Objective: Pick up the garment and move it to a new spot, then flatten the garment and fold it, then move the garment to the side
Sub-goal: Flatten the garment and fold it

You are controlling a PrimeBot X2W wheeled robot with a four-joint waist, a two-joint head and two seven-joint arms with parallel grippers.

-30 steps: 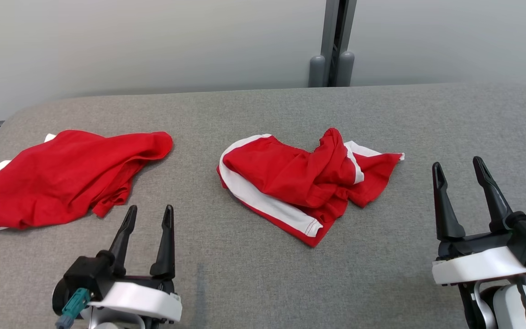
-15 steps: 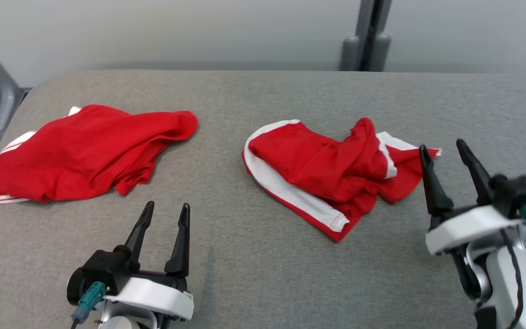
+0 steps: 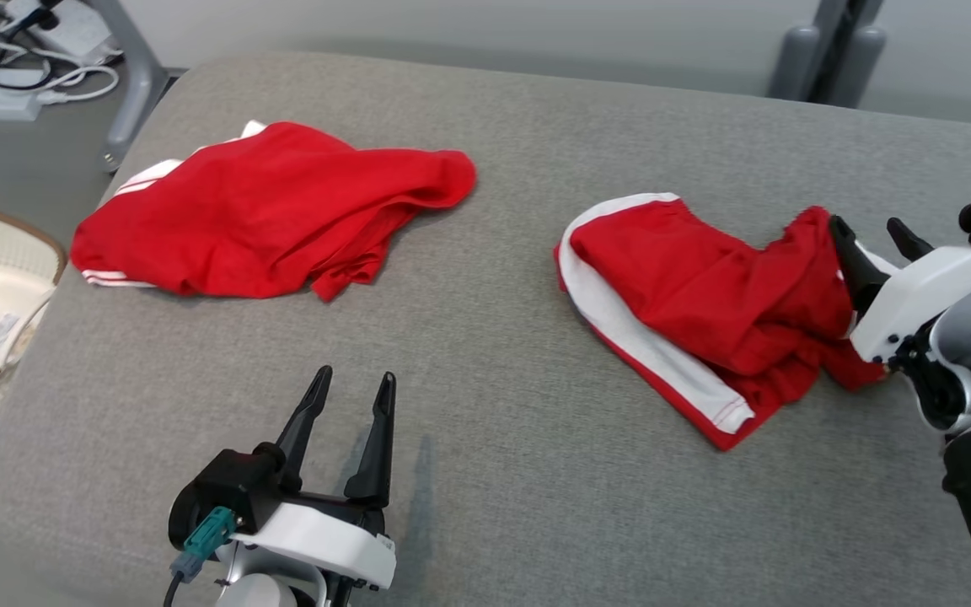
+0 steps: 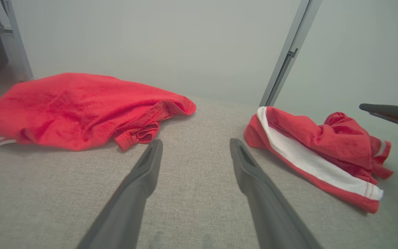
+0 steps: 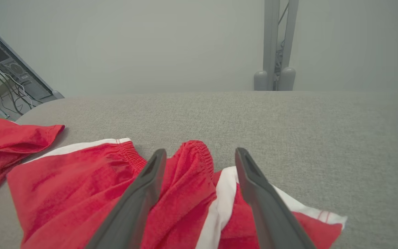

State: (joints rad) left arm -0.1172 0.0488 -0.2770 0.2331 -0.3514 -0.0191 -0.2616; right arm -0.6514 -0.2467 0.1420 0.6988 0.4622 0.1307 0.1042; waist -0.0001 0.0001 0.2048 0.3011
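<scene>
Grey pad [image 3: 485, 472] carries two crumpled red garments: one far left [image 3: 266, 211], and the shorts [image 3: 688, 287] on the right, which I take as my target. Right gripper [image 3: 865, 223] is wide open and empty, fingers either side of the shorts' raised fold, lined up to pinch. Left gripper [image 3: 356, 375] waits near, open and empty, clear of both.

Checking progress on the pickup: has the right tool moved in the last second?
Yes. The camera turned too, but judged against the shorts, the right tool went from clear of their right end to over it, jaws open.
</scene>
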